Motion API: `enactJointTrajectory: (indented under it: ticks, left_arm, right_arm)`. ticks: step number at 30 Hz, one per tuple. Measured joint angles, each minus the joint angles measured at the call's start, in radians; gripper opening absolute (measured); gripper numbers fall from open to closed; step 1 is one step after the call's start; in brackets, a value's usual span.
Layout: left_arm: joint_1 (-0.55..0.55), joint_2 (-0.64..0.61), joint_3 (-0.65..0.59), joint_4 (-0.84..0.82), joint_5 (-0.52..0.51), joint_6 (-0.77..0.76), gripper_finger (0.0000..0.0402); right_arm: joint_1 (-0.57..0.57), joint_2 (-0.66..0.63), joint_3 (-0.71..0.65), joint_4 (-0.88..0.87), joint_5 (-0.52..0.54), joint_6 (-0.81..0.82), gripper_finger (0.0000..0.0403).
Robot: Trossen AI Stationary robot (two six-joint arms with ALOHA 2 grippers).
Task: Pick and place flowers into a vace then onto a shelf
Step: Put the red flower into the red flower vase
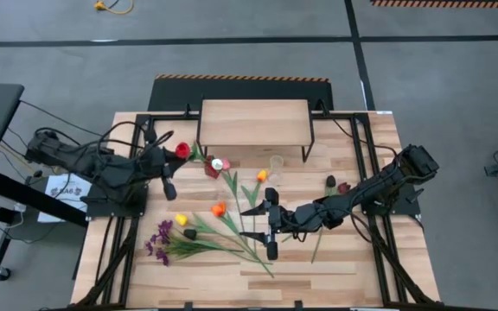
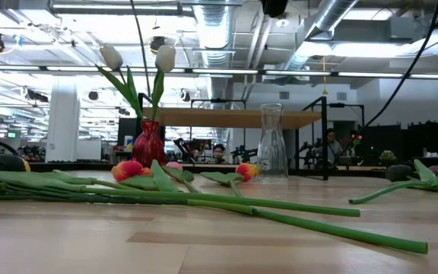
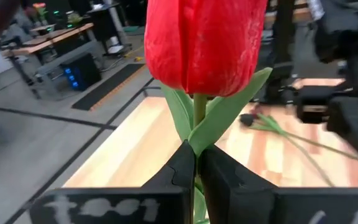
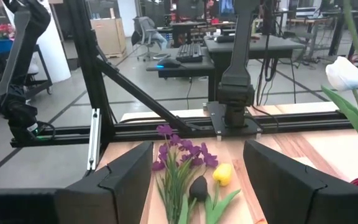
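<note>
The left hand (image 3: 194,165) is clenched on the green stem of a red artificial tulip (image 3: 204,43), holding it upright just beside the small dark red vase (image 1: 213,167) in front of the raised light-wood shelf (image 1: 253,122). The right hand (image 1: 271,228) is spread wide and empty above the loose long-stemmed flowers (image 1: 199,231) lying on the wooden plank surface (image 1: 353,276).
</note>
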Motion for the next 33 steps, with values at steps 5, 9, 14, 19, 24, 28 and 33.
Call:
enactJointTrajectory:
  ticks: [5, 9, 14, 19, 24, 28, 33]
  left_arm:
    - [0.078, 0.005, 0.0, -0.054, 0.006, 0.0, 0.0]
    - [0.151, 0.029, 0.0, -0.061, 0.048, 0.0, 0.0]
    - [0.22, 0.052, 0.0, -0.051, 0.122, 0.0, 0.0]
    - [0.251, 0.068, 0.0, -0.036, 0.167, 0.0, 0.0]
    - [0.261, 0.1, 0.0, -0.019, 0.182, -0.001, 0.0]
    - [0.261, 0.132, 0.0, -0.012, 0.182, -0.004, 0.0]
    - [0.261, 0.149, 0.0, -0.013, 0.169, -0.004, 0.0]
  right_arm:
    - [0.0, 0.0, 0.0, 0.001, 0.0, 0.007, 0.0246]
    - [0.0, 0.0, 0.0, 0.002, 0.0, 0.008, 0.0246]
    - [0.0, 0.0, 0.0, 0.003, 0.0, 0.008, 0.0246]
    - [0.0, 0.001, 0.0, 0.002, 0.0, 0.008, 0.0246]
    - [0.0, 0.001, 0.0, 0.002, 0.0, 0.009, 0.0246]
    - [0.0, 0.001, 0.0, 0.002, 0.0, 0.01, 0.0246]
    - [0.002, 0.001, 0.0, 0.001, -0.001, 0.01, 0.0246]
